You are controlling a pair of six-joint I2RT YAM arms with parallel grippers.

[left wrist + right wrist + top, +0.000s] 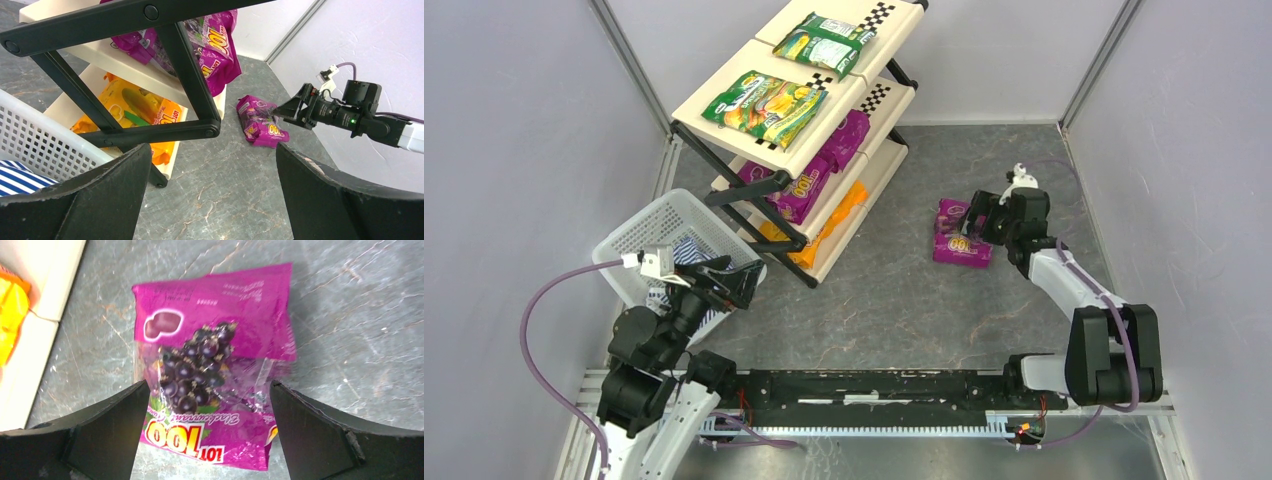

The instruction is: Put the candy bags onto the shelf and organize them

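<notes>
One purple grape candy bag lies on the grey floor to the right of the shelf [724,78]. My right gripper [980,214] hovers over it, open; in its wrist view the bag [215,355] lies between the spread fingers of the right gripper [207,390]. Two green bags [766,105] lie on the top tier, purple ones [809,180] on the middle tier and orange ones [834,220] on the bottom. By the basket, the left gripper [212,150] is open and holds nothing.
A white mesh basket [664,225] with a striped cloth [689,250] sits tilted at the left, next to the shelf's black frame [190,75]. Grey walls close in both sides. The shelf's cream bottom edge [30,340] lies left of the floor bag.
</notes>
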